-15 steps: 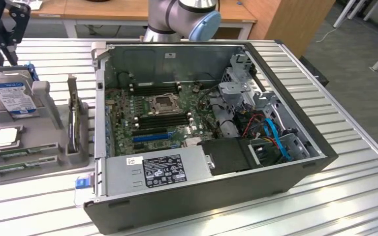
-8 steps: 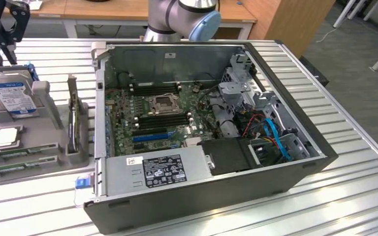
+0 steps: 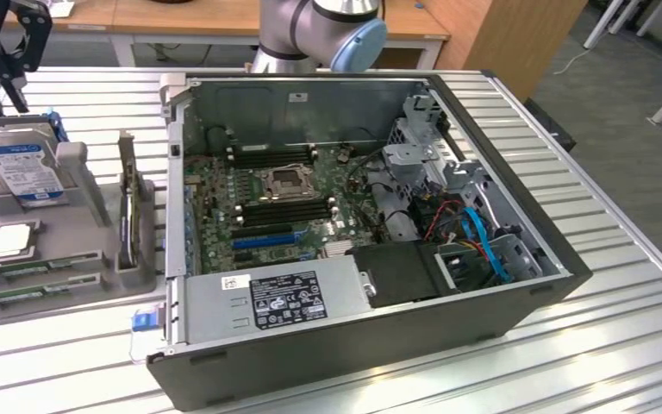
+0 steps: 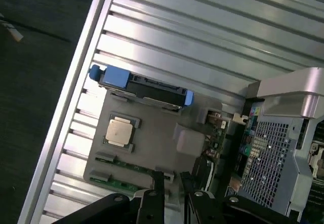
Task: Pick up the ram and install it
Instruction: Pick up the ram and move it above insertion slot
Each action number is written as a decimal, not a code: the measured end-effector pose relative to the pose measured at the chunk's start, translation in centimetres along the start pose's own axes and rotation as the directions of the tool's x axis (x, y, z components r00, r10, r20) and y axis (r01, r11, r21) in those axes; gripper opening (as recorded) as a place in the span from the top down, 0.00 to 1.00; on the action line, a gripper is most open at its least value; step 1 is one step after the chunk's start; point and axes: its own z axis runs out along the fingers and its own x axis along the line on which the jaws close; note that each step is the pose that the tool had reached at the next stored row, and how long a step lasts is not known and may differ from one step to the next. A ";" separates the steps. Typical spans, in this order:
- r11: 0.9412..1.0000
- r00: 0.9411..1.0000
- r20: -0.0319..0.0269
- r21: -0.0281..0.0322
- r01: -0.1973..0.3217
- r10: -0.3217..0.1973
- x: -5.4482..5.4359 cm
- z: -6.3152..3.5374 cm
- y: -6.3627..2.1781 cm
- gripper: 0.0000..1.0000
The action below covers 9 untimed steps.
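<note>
Wrist view: the claw (image 4: 171,179) hangs narrowly parted and empty over the grey tray (image 4: 157,133), where the ram (image 4: 129,166) lies slotted along one tray edge, beside the bench (image 4: 202,26) edge; the pick is not yet made. A grasp calls for jaws straddling the stick's thin edge. Labels on the hard drive (image 3: 18,168) and power supply (image 3: 273,297) are unreadable.
</note>
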 end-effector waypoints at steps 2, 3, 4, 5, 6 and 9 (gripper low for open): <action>1.000 1.000 -0.003 -0.001 0.026 -0.026 0.0 0.00 0.00 0.74; 0.999 0.999 -0.005 -0.002 0.038 -0.038 0.0 0.00 0.00 0.74; 0.999 0.999 -0.007 -0.002 0.051 -0.051 0.0 0.00 0.00 0.74; 0.998 0.998 -0.009 -0.003 0.063 -0.063 0.0 0.00 0.00 0.74; 0.997 0.997 -0.010 -0.004 0.075 -0.075 0.0 0.00 0.01 0.74; 0.994 0.993 -0.016 -0.006 0.114 -0.114 0.0 0.00 0.01 0.74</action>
